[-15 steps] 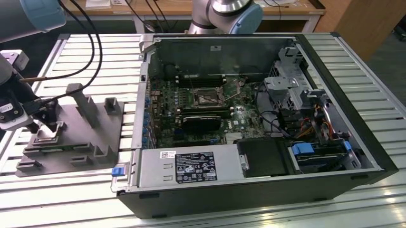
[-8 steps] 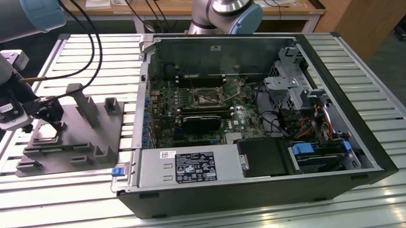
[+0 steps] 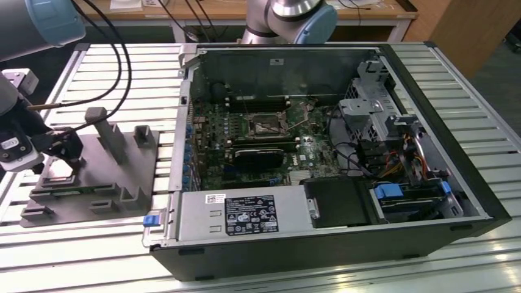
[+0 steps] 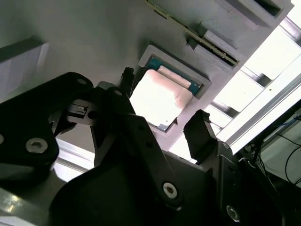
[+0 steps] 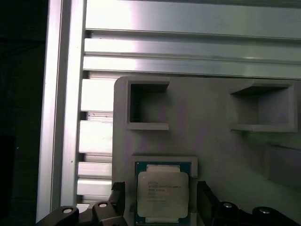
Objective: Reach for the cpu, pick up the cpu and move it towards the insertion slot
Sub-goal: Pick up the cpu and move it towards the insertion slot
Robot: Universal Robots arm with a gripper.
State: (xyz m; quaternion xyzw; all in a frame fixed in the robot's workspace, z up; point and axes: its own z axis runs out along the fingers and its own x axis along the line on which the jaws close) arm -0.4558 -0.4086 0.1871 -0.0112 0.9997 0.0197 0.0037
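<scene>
First wrist view: parted jaws flank the cpu [image 5: 162, 195].

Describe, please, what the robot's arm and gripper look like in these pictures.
The arm is made of silver-grey rounded segments with light-blue joint caps, and thin black cables run beside it. The gripper is matt black, with angular linked fingers joined by silver screw heads.

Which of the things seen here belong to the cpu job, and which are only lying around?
For the job: cpu, lying in a recess of the grey holder; end effector, open, straddling the cpu; insertion slot in the computer case.
Lying about: power supply; black heatsink block; upright grey posts.
</scene>
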